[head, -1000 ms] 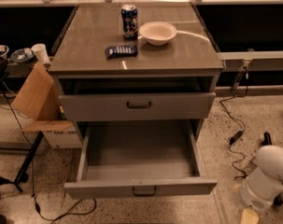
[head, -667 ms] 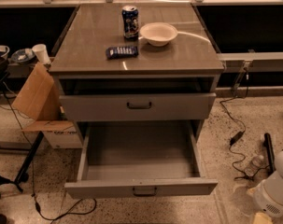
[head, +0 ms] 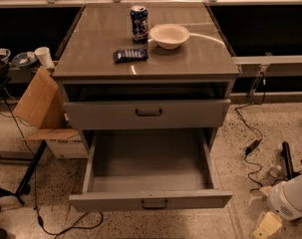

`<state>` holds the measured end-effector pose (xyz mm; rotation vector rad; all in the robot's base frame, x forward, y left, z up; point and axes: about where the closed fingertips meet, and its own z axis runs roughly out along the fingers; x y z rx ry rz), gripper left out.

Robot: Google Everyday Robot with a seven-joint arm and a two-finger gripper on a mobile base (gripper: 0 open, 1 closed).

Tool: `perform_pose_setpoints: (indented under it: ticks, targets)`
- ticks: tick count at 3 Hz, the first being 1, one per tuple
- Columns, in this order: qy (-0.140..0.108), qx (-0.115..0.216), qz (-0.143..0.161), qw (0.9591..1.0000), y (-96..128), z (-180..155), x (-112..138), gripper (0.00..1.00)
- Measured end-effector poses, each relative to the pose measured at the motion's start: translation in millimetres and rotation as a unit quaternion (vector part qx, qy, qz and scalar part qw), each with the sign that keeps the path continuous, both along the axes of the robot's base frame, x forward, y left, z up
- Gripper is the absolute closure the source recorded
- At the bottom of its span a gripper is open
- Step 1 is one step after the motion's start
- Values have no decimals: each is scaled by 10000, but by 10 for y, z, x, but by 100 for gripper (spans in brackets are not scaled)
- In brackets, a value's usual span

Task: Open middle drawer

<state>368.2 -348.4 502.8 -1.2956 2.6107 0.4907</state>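
The middle drawer (head: pixel 149 200) stands pulled far out below the cabinet top, showing its low grey front panel, small dark bar handle and empty deep tray. Above it, the taller-fronted top drawer (head: pixel 146 113) sits slightly out. A white rounded part of my arm (head: pixel 290 199) shows at the lower right edge, to the right of the open drawer and apart from it. My gripper itself is in view.
On the cabinet top (head: pixel 190 59) sit a soda can (head: pixel 139 23), a white bowl (head: pixel 169 35) and a dark snack packet (head: pixel 130 55). A cardboard box (head: pixel 43 111) and a stand's legs are on the left. Cables (head: pixel 250 148) and a black object lie on the floor at right.
The white arm part has moved only slightly, staying at the lower right. Both drawers have stayed where they were.
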Motion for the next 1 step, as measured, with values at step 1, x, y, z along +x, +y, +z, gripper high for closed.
perform_pose_setpoints:
  ticks: [1]
  targets:
    - [0, 0, 0, 10000, 0, 0, 0, 0]
